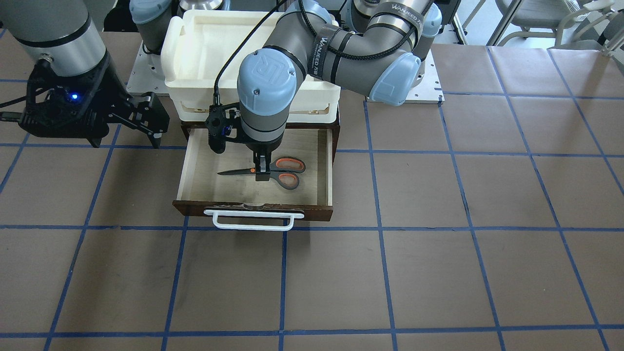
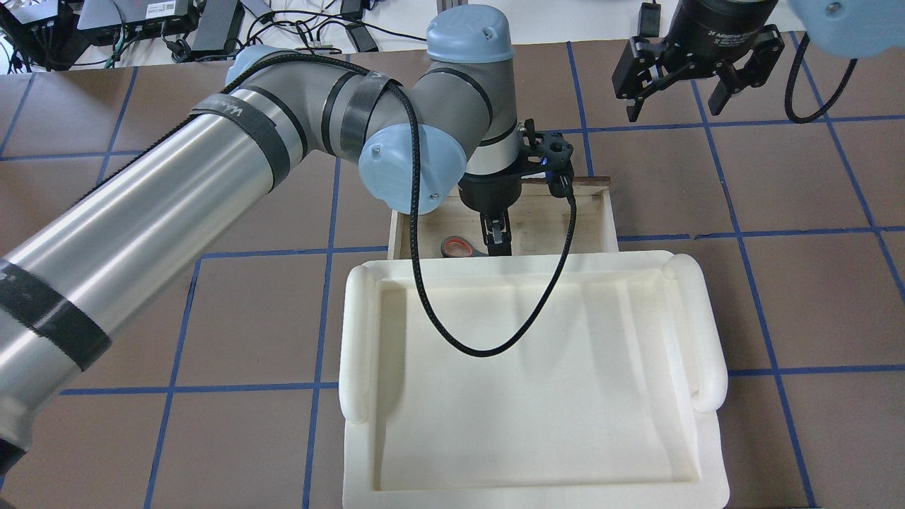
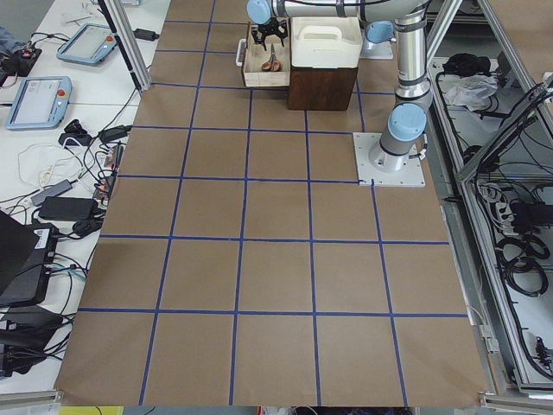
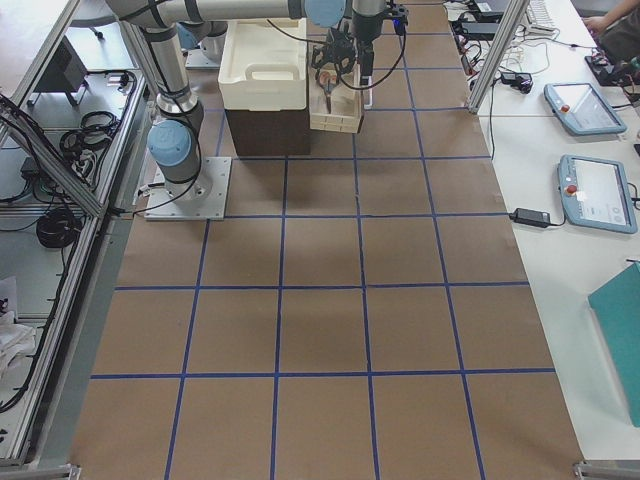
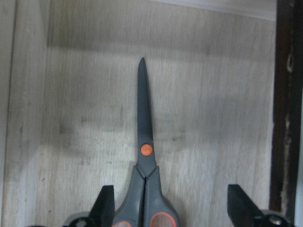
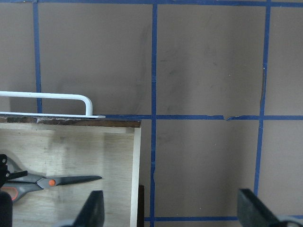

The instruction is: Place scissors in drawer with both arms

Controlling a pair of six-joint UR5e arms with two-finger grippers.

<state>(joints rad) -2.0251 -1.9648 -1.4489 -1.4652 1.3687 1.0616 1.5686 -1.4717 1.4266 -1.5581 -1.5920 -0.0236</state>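
Observation:
The scissors (image 1: 287,179) lie flat on the pale floor of the open drawer (image 1: 329,165), blades pointing toward the view's left. My left gripper (image 1: 263,170) reaches straight down into the drawer. In the left wrist view its fingers (image 5: 106,205) stand wide apart on either side of the scissors (image 5: 146,156), just behind the orange pivot, so it is open. My right gripper (image 1: 151,129) is open and empty, hovering beside the drawer's side. Its wrist view shows the drawer's corner (image 6: 136,175), the white handle (image 6: 47,96) and the scissors (image 6: 57,181).
A cream-white plastic bin (image 2: 537,367) sits on top of the dark cabinet behind the open drawer and hides most of the drawer in the overhead view. The brown table with blue grid lines (image 1: 438,243) stretches in front of the drawer's handle (image 1: 253,220).

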